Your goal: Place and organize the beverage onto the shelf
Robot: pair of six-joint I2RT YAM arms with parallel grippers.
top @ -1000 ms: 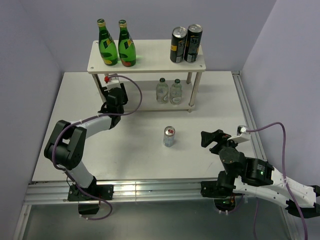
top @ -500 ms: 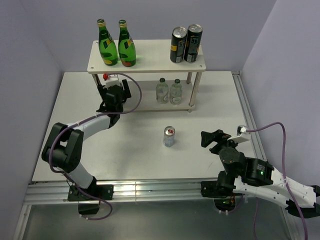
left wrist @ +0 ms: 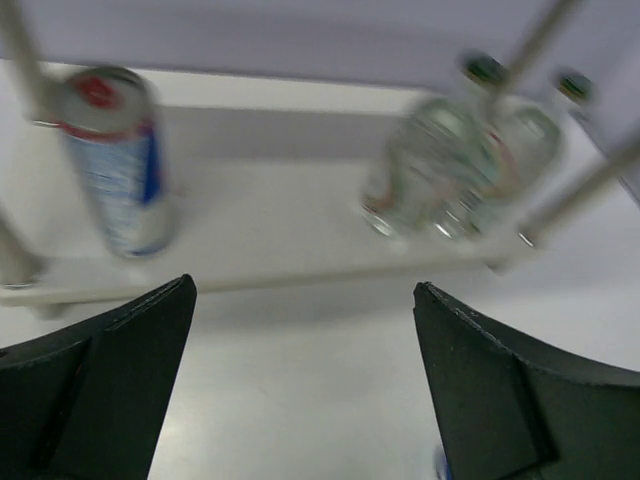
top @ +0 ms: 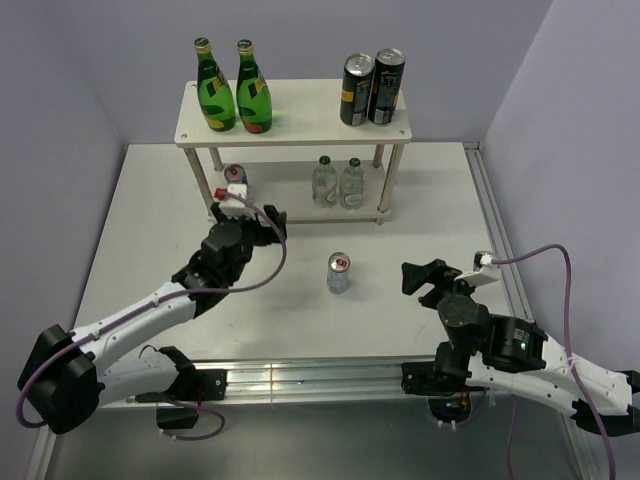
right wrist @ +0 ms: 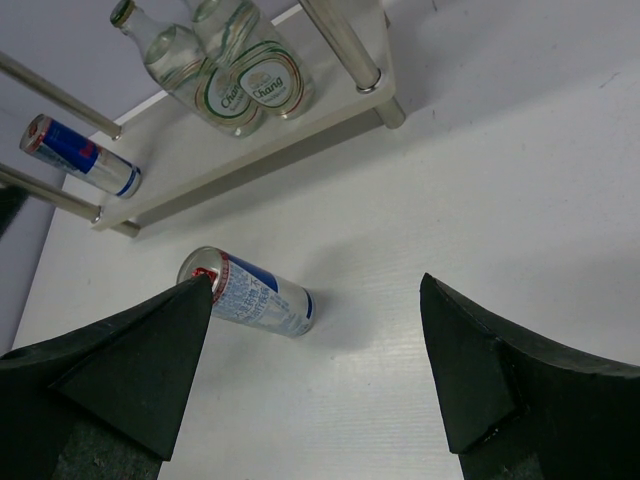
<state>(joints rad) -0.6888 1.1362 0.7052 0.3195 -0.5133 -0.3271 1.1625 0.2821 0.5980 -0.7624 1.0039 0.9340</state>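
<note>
Jaws wide and empty on both arms, we would square the right gripper (right wrist: 315, 285) on the loose can (right wrist: 255, 293) just ahead, then stand it on the shelf (left wrist: 280, 225) beside the other can (left wrist: 110, 160), straight before the left gripper (left wrist: 303, 290).

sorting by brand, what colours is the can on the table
Silver, blue and red can; clearest in right wrist view.

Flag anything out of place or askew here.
One silver-blue-red can stands alone on the table in front of the shelf, unshelved; its twin sits on the lower tier. Nothing is tipped or spilled.
</note>
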